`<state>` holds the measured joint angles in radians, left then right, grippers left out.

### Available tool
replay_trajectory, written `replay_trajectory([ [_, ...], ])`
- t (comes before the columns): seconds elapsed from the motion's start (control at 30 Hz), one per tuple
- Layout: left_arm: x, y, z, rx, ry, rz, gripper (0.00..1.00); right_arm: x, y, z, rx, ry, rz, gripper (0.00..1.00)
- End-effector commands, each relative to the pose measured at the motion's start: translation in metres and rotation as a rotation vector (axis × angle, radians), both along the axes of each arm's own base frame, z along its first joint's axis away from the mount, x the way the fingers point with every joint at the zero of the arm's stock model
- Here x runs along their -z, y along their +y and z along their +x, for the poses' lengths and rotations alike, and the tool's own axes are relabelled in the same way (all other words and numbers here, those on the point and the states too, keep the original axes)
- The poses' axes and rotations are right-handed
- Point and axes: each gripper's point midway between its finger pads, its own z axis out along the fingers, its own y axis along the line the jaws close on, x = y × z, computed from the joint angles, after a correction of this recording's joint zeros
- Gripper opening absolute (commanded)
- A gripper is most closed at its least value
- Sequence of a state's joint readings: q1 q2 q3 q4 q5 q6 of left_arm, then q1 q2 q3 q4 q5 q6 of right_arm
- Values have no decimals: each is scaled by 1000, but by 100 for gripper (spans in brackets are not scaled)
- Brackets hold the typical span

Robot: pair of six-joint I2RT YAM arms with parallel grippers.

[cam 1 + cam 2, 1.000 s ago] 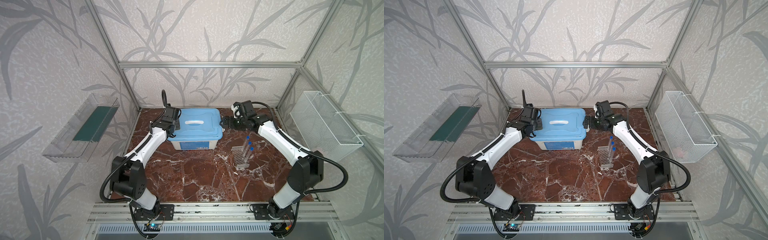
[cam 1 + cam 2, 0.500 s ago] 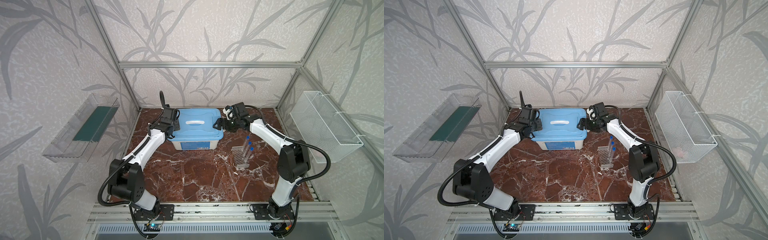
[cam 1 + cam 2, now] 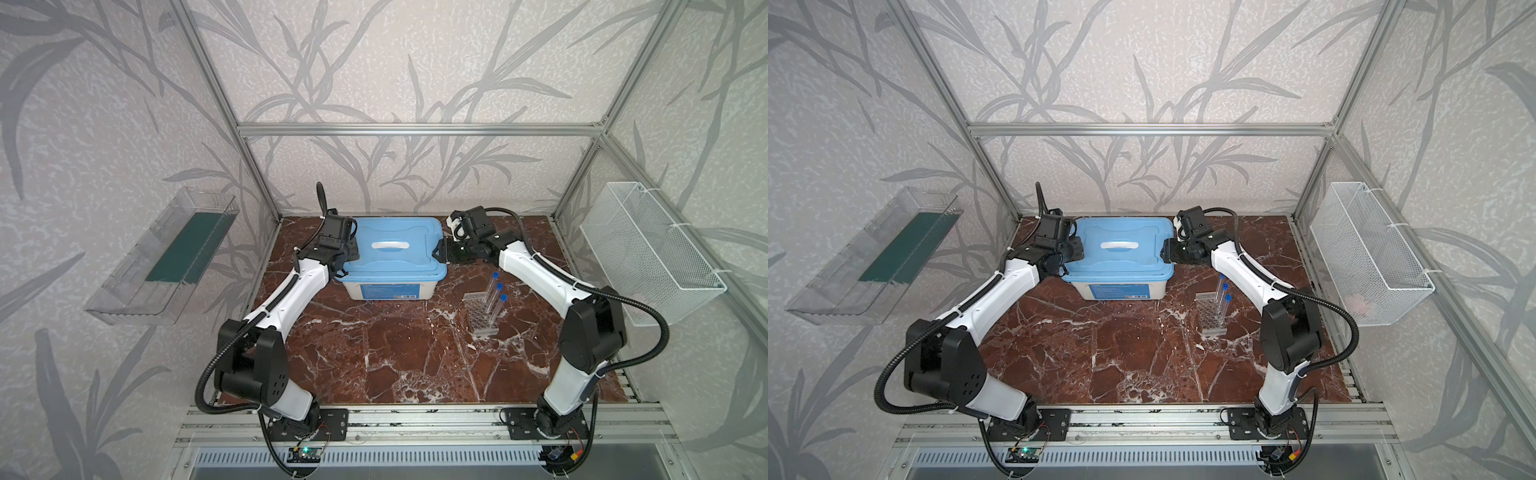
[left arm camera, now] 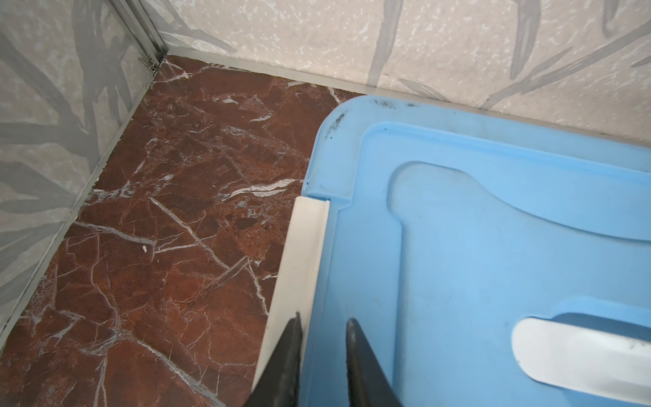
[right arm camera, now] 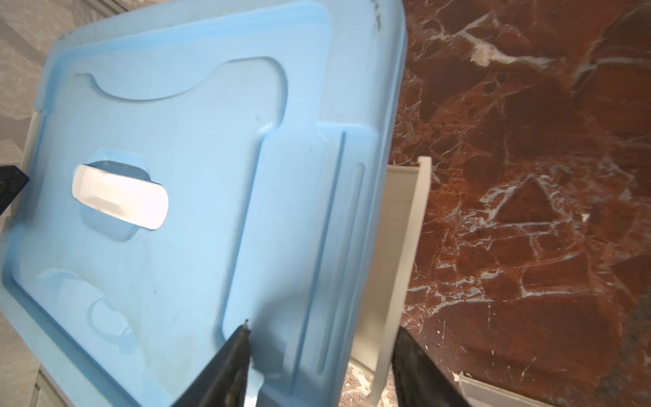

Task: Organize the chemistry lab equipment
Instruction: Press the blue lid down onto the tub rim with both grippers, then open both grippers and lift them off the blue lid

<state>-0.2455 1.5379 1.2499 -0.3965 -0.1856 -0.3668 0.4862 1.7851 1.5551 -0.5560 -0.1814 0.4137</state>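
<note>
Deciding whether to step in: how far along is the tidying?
Done: three blue-capped tubes stand in the clear rack. In hand: left gripper and right gripper flank the blue lid, the right open around its white latch. Left: lid still on; no other glassware in view.

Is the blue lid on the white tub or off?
On: the blue lid covers the white tub and its whole top in both top views.

Back centre: white tub (image 3: 386,289), blue lid (image 3: 395,266) on. left gripper (image 3: 347,254) at lid's left edge, right gripper (image 3: 441,251) at right edge. Three blue-capped tubes (image 3: 495,297) stand in clear rack (image 3: 478,320), front-right of tub.
</note>
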Motion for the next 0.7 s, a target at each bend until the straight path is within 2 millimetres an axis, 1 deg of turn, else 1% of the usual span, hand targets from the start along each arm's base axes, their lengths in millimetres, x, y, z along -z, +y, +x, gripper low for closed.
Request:
replay_trajectory([
  [0.0, 43, -38, -23, 119, 156, -122, 24, -25, 34, -16, -105, -55, 12, 54],
  [0.1, 43, -38, -24, 120, 155, -126, 24, -27, 38, -17, -108, -80, -26, 48],
  [0.27, 44, -39, -25, 122, 156, -130, 24, -24, 49, -18, -122, -71, -29, 44],
  [0.4, 46, -39, -25, 121, 160, -131, 24, -19, 66, -22, -155, -62, -30, 42],
  [0.47, 46, -39, -25, 119, 159, -128, 24, -18, 71, -23, -162, -60, -28, 41],
  [0.6, 39, -32, -25, 96, 146, -113, 25, -28, 74, -22, -165, -77, -11, 41],
  [0.67, 31, -29, -23, 87, 129, -123, 28, -36, 73, -21, -164, -91, -10, 42],
])
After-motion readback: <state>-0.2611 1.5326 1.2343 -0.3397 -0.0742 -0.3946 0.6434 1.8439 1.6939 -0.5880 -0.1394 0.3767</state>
